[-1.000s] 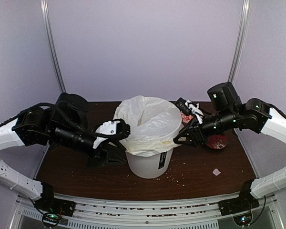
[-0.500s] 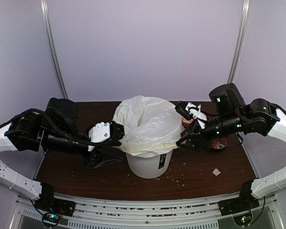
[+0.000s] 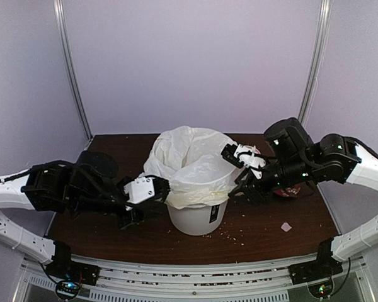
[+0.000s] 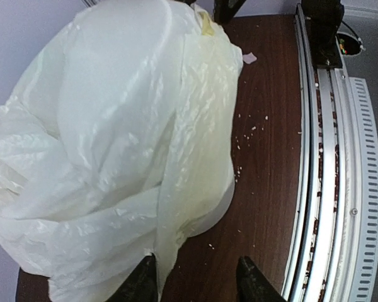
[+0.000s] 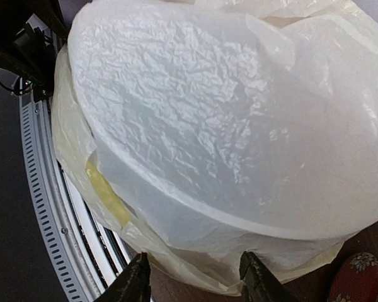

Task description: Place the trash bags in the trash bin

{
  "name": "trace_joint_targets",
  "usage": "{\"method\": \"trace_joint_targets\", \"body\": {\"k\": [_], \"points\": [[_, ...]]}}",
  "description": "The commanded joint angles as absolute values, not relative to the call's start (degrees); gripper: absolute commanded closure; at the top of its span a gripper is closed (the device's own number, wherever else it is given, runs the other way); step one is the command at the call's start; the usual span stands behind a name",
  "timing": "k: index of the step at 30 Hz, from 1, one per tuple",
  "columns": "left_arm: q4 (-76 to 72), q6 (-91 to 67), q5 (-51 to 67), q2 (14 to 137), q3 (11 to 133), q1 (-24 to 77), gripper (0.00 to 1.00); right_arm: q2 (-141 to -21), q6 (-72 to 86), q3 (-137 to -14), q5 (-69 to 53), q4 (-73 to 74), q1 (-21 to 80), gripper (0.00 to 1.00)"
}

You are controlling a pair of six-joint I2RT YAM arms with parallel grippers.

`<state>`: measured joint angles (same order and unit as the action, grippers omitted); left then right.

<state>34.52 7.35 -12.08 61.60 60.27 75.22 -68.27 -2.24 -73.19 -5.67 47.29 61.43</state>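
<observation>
The white trash bin [image 3: 192,217] with a black label stands mid-table. The translucent trash bag [image 3: 192,160] lines it, its mouth folded over the rim and its hem hanging down the outside. My left gripper [image 3: 152,211] is open, up near the rim at the bin's left side. In the left wrist view the gripper [image 4: 197,261] has its left finger against the bag's [image 4: 113,138] hanging edge, with the bin's base [image 4: 217,211] just ahead. My right gripper [image 3: 242,189] is open at the bin's right side. In the right wrist view the gripper [image 5: 194,257] sits just under the bag's hem [image 5: 227,126].
A red-patterned bowl [image 3: 288,187] stands right of the bin behind my right arm, also in the right wrist view [image 5: 359,277]. A small paper scrap [image 3: 286,226] and crumbs [image 3: 230,236] lie on the brown table. A metal rail [image 3: 195,267] runs along the near edge.
The left gripper has come lower beside the bin. The left arm dropped and drew back to the left; the right gripper barely moved. The bag's hem hangs lower over the rim.
</observation>
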Motion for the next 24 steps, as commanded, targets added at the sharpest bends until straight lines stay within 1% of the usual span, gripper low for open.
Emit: {"method": "trace_joint_targets", "body": {"k": [1, 3, 6, 9, 13, 18, 21, 24], "points": [[24.8, 3.0, -11.5, 58.9, 52.0, 75.2, 0.58, -66.2, -1.1, -66.3, -3.5, 44.1, 62.6, 0.53], [20.4, 2.6, -12.8, 59.0, 48.4, 75.2, 0.57, -65.2, -0.2, -63.4, -2.8, 41.7, 62.8, 0.55], [11.5, 1.7, -17.2, 60.8, 43.7, 75.2, 0.53, -64.7, 1.3, -60.3, 0.4, 37.5, 62.9, 0.57], [4.9, 0.5, -18.2, 63.2, 41.2, 75.2, 0.52, -64.5, 2.5, -57.9, 1.8, 33.9, 63.0, 0.60], [4.4, -2.3, -15.9, 65.3, 39.5, 75.2, 0.53, -63.8, 4.1, -53.6, 2.3, 32.6, 63.1, 0.62], [6.0, -4.8, -16.0, 62.8, 34.5, 75.2, 0.51, -61.8, 6.3, -48.7, 3.6, 30.5, 63.2, 0.64], [7.8, -7.1, -15.2, 61.2, 31.6, 75.2, 0.50, -62.9, 7.7, -48.9, 6.5, 31.2, 63.2, 0.67], [9.9, -9.8, -13.2, 59.3, 30.7, 75.2, 0.50, -63.7, 7.4, -49.3, 5.9, 31.4, 63.3, 0.67]]}}
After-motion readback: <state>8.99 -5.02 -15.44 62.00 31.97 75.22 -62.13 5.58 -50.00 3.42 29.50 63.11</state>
